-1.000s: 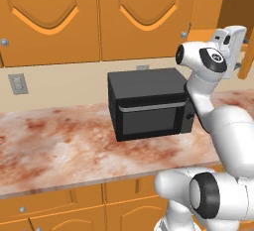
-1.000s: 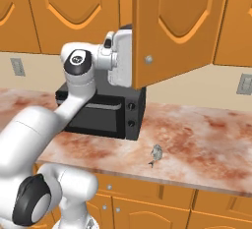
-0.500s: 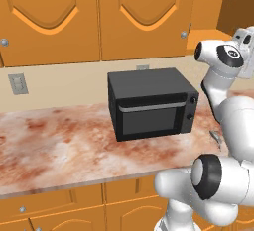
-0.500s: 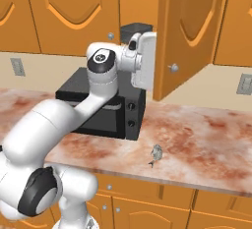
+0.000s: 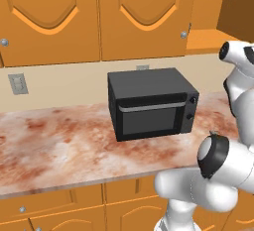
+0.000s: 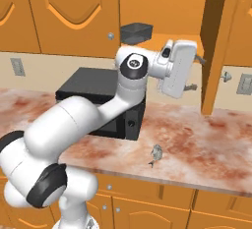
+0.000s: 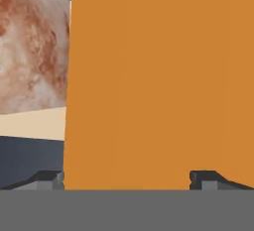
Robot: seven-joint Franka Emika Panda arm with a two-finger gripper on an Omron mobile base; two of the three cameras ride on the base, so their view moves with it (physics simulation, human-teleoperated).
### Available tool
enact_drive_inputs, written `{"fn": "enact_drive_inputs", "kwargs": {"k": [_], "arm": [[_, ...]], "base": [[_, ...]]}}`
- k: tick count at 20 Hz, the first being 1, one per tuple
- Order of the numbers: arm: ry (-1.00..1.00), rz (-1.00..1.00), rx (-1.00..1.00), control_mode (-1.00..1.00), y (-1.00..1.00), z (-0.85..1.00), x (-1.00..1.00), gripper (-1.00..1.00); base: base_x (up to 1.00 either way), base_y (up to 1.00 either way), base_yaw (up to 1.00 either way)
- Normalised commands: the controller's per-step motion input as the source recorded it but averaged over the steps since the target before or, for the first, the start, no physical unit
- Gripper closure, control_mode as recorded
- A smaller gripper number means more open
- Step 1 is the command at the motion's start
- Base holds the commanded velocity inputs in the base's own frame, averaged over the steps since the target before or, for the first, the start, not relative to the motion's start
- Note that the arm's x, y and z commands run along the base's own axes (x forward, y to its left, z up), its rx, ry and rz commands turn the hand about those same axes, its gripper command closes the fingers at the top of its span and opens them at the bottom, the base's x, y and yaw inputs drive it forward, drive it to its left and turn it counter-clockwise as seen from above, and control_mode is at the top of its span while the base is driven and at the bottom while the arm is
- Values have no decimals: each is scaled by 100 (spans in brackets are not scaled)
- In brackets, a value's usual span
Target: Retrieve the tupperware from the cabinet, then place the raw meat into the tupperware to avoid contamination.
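The tall orange-brown wooden cabinet door (image 6: 219, 41) now stands swung well out from the cabinet, where a second ago it was only part open with the hand close against it; the arm has carried the hand rightward and away from the black microwave box (image 6: 106, 102), so the cabinet interior is exposed. That looks like the opening step finished, and the small grey translucent rectangular tupperware (image 6: 136, 32) sits in plain sight on the cabinet's lower shelf, above the microwave, ready for a reach. The claw (image 7: 128, 178) is spread to its full width, its two dark fingertips (image 7: 47, 178) well apart, with a flat orange wooden face directly in front of it in the hand view; nothing is held, and I cannot tell whether the tips touch the wood. On the mottled reddish marble surface (image 6: 206, 144), a small grey lump (image 6: 155, 155), possibly the raw meat though too small to tell, lies to the right of the microwave near the front edge. Fetching the tupperware is not yet done.
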Motion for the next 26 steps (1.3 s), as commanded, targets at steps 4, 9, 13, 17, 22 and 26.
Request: {"fn": "enact_drive_inputs", "kwargs": {"k": [4, 9, 13, 17, 22, 26], "arm": [[0, 8, 8, -100, -64, -14, 0, -100], [1, 7, 2, -100, -14, -3, -14, -100], [1, 9, 0, -100, 4, -4, -32, -100], [2, 12, 0, -100, 17, -4, -35, -100], [4, 15, 0, -100, 34, -5, -38, -100], [2, 18, 0, -100, 47, -8, -31, -100]], "base": [[0, 0, 0], [0, 0, 0], [0, 0, 0], [0, 0, 0], [0, 0, 0], [0, 0, 0]]}}
